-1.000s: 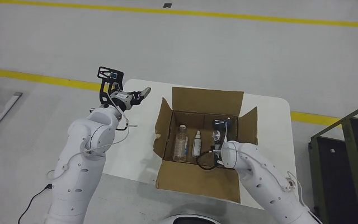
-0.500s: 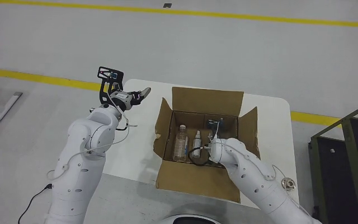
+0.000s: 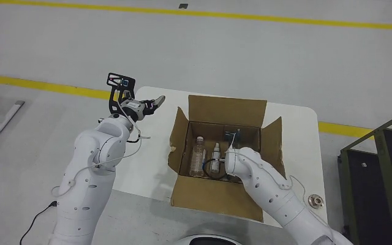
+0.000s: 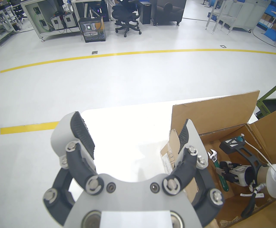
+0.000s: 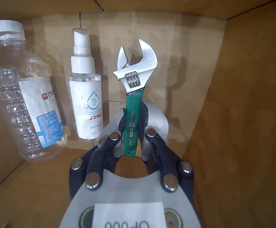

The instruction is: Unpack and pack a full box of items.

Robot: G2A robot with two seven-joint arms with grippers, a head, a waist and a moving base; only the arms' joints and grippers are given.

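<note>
"What's around the white table (image 3: 300,122)?"

"Pale floor with two yellow lines (image 3: 196,13) across it, and a small floor plate (image 3: 184,6) by the far one. There's a green metal frame (image 3: 341,184) near the table."

"And further back?"

"Workshop clutter: a black office chair (image 4: 127,15), a lit computer case (image 4: 92,30) and metal racks (image 4: 43,19)."

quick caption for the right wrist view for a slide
Right gripper shut on a green-handled adjustable wrench inside the cardboard box, beside a spray bottle and a clear plastic bottle.

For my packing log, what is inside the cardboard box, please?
The cardboard box holds a clear water bottle, a spray bottle and a green-handled wrench, gripped by the right pincer. The right arm covers the box floor beneath it.
</note>
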